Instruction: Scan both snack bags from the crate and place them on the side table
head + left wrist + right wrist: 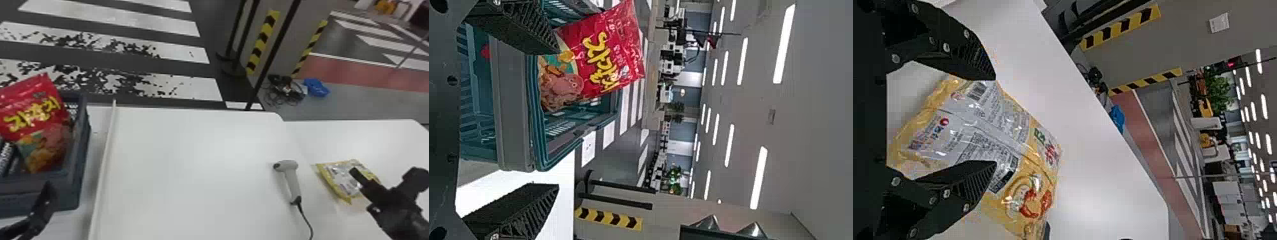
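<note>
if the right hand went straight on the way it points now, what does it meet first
The right hand would probably meet the yellow snack bag; its height is unclear, so it might skim over it.

Right gripper (383,172) has its jaws well apart, ribbed inner faces showing; yellow-and-silver snack bag (973,132) lies on the white counter (1103,165), partly behind both jaws and reaching out past their tips; barcode (977,91) shows on the bag, close to one jaw; long seam crosses the printed panel; food picture sits toward the far end; beyond the counter edge: dark cables (1095,77), blue item (1117,118), yellow-black striping (1123,27), red floor strip (1153,145), green plant (1219,90).
</note>
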Controlling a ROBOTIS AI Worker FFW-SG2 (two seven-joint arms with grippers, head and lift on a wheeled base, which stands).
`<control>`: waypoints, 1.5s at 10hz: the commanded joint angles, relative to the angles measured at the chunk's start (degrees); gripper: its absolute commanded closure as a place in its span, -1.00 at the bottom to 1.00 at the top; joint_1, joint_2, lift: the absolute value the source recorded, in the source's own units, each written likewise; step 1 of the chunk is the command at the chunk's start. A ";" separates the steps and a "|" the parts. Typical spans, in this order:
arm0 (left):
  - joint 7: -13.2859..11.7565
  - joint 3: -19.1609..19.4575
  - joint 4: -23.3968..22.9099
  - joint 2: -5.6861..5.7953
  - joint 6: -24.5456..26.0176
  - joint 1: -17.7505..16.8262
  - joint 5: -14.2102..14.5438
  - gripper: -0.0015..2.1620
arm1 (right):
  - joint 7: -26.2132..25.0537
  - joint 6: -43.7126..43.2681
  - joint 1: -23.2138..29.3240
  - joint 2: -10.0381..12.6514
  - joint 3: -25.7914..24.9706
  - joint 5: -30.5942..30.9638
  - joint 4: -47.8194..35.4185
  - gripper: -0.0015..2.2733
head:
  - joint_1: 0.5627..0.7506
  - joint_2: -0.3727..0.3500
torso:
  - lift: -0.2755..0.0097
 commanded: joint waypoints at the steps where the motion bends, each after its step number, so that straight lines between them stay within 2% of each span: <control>1: 0.00 0.28 0.00 -0.04 -0.05 0.14 0.01 -0.97 | -0.05 -4.16 2.72 1.78 -0.02 -0.01 -5.53 -0.97 | 0.41 -0.94 | 0.26; 3: -0.09 0.28 -0.26 -0.30 -0.05 0.14 0.01 -0.97 | 0.30 -7.32 7.29 4.60 2.53 0.35 -15.99 -0.96 | 0.41 -0.94 | 0.26; 5: -0.09 0.28 -0.44 -0.48 -0.05 0.05 -0.08 -0.97 | 0.30 -10.13 11.77 8.38 8.16 2.72 -25.48 -0.96 | 0.41 -0.94 | 0.26; 8: 0.00 0.36 -0.61 -0.65 -0.05 0.05 -0.08 -0.97 | 0.13 -14.00 17.84 13.21 16.95 6.85 -35.24 -0.96 | 0.41 -0.94 | 0.26; 10: 0.00 0.36 -0.79 -0.65 0.12 0.05 -0.17 -0.97 | -0.13 -18.57 22.23 16.02 21.61 7.90 -39.98 -0.96 | 0.41 -0.94 | 0.26; 12: 0.00 0.28 -0.88 -0.74 0.12 -0.04 -0.26 -0.97 | -2.42 -23.14 25.84 18.13 26.26 10.54 -42.36 -0.96 | 0.41 -0.79 | 0.26; 15: -0.09 -0.07 -0.79 -0.83 0.12 -0.30 -0.34 -0.97 | -5.41 -29.64 29.88 19.71 33.47 13.71 -41.92 -0.96 | 0.41 -0.55 | 0.26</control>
